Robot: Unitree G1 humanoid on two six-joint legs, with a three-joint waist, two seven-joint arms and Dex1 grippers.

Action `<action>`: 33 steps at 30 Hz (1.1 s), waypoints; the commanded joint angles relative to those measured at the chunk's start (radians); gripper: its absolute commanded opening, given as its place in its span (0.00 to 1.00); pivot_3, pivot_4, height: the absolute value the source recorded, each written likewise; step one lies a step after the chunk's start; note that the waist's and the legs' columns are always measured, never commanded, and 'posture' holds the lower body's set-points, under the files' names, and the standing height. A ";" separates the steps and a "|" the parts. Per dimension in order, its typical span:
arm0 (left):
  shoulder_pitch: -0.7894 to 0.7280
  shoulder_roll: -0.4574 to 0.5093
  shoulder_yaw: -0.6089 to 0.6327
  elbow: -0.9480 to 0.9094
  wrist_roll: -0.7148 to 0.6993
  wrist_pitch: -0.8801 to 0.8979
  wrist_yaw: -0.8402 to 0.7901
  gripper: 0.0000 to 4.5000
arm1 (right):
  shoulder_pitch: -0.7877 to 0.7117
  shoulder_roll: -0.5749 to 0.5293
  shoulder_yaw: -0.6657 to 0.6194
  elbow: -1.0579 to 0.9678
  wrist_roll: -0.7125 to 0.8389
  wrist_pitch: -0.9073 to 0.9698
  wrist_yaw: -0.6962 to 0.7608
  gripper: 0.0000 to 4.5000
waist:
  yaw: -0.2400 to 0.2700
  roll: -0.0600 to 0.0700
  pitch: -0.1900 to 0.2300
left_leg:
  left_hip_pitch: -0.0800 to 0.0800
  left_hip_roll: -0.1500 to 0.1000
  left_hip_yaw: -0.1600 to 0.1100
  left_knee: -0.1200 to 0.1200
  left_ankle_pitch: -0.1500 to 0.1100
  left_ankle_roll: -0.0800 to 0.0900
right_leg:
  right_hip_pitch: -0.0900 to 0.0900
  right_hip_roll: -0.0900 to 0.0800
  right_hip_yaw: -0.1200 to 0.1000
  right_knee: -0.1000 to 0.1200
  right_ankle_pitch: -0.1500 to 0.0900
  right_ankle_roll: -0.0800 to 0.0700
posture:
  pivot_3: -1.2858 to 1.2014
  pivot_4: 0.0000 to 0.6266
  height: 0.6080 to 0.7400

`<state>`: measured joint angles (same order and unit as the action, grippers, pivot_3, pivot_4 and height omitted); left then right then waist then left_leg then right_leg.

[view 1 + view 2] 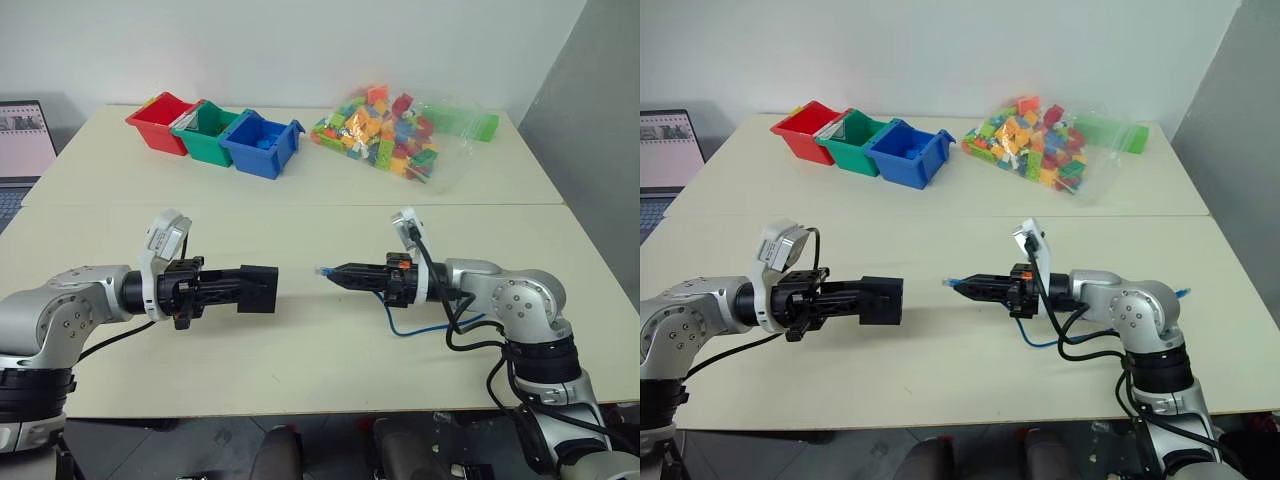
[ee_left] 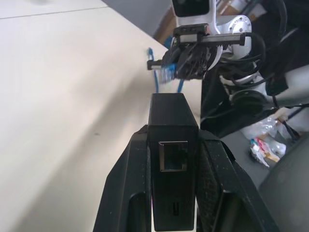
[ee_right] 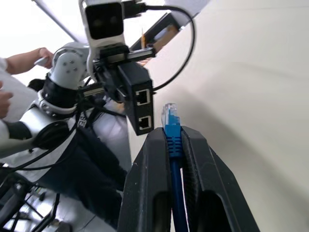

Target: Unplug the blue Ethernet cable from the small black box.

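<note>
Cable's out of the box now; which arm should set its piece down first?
Right, probably: the right gripper holds only the plug end of the blue Ethernet cable, which already trails onto the table.

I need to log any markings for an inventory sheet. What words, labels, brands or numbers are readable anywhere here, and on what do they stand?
No text reads clearly anywhere.
Small black box in the left pincer: no label visible on its faces.
Blue Ethernet cable in the right pincer: no print legible.
Laptop screen: content too small and blurred to read.
Red, green and blue bins: no lettering seen.
Bag of bricks: no lettering readable.
</note>
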<state>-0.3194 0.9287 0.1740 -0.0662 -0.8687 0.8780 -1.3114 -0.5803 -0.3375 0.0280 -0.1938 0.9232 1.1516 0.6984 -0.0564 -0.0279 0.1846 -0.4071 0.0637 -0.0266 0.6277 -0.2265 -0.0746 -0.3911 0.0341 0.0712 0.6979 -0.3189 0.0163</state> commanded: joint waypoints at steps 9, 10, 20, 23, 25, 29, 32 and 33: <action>0.025 -0.027 0.096 -0.027 0.003 -0.033 0.086 0.18 | -0.058 -0.064 0.129 0.398 -0.605 -0.731 -0.151 0.01 | 0.000 0.000 0.000 | -0.002 0.000 0.001 0.001 0.000 0.000 | -0.002 0.000 0.001 0.000 0.000 0.000 | 0.52 0.24 1.00; 0.028 -0.034 0.098 -0.036 0.004 -0.036 0.097 0.18 | -0.078 -0.063 0.150 0.484 -0.671 -0.818 -0.179 0.01 | -0.001 0.000 0.000 | -0.002 -0.001 0.001 0.001 0.000 0.000 | -0.003 0.000 0.001 0.000 0.000 0.000 | 0.52 0.24 1.00; 0.033 -0.104 0.112 -0.050 0.042 -0.090 0.238 0.18 | -0.158 0.002 0.123 0.810 -0.796 -1.038 -0.163 0.29 | -0.001 0.000 0.000 | -0.010 0.000 0.002 0.001 0.000 -0.001 | -0.013 -0.001 0.002 0.005 0.004 -0.005 | 0.52 0.24 1.00; -0.002 -0.171 0.112 -0.013 0.117 -0.187 0.340 0.18 | -0.141 -0.019 0.123 0.735 -0.803 -1.055 -0.128 0.43 | 0.002 0.000 0.000 | -0.010 -0.001 0.002 0.002 0.000 -0.001 | -0.013 -0.001 0.002 0.007 0.003 -0.005 | 0.52 0.24 1.00; -0.057 -0.259 0.099 0.066 0.264 -0.371 0.497 0.18 | -0.108 -0.037 0.129 0.575 -0.768 -1.019 -0.056 0.55 | 0.006 0.000 0.000 | -0.010 -0.001 0.002 0.004 0.001 -0.001 | -0.013 -0.001 0.002 0.009 0.003 -0.005 | 0.52 0.24 1.00; -0.143 -0.377 0.087 0.287 0.493 -0.718 0.706 0.18 | -0.059 -0.049 0.155 0.300 -0.702 -0.897 0.034 0.55 | 0.020 0.000 0.000 | -0.010 0.000 0.001 0.007 0.001 -0.001 | -0.013 -0.001 0.001 0.014 0.003 -0.005 | 0.52 0.24 1.00; -0.187 -0.416 0.073 0.453 0.572 -0.888 0.744 0.18 | -0.046 -0.044 0.183 0.172 -0.697 -0.813 0.050 0.55 | 0.021 0.000 0.000 | -0.010 0.000 0.001 0.008 0.001 -0.001 | -0.013 -0.001 0.002 0.014 0.003 -0.005 | 0.52 0.24 1.00; -0.205 -0.424 0.067 0.521 0.609 -0.955 0.775 0.18 | -0.048 -0.037 0.191 0.138 -0.691 -0.781 0.048 0.55 | 0.023 0.000 0.000 | -0.010 -0.001 0.001 0.008 0.001 -0.001 | -0.014 -0.001 0.001 0.015 0.004 -0.005 | 0.52 0.24 1.00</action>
<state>-0.4909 0.5103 0.2421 0.3663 -0.3249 0.0607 -0.5833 -0.6306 -0.3821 0.2047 0.0381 0.2124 0.3155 0.7389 -0.0336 -0.0283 0.1842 -0.4169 0.0630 -0.0253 0.6356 -0.2259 -0.0752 -0.4047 0.0332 0.0724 0.7126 -0.3154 0.0109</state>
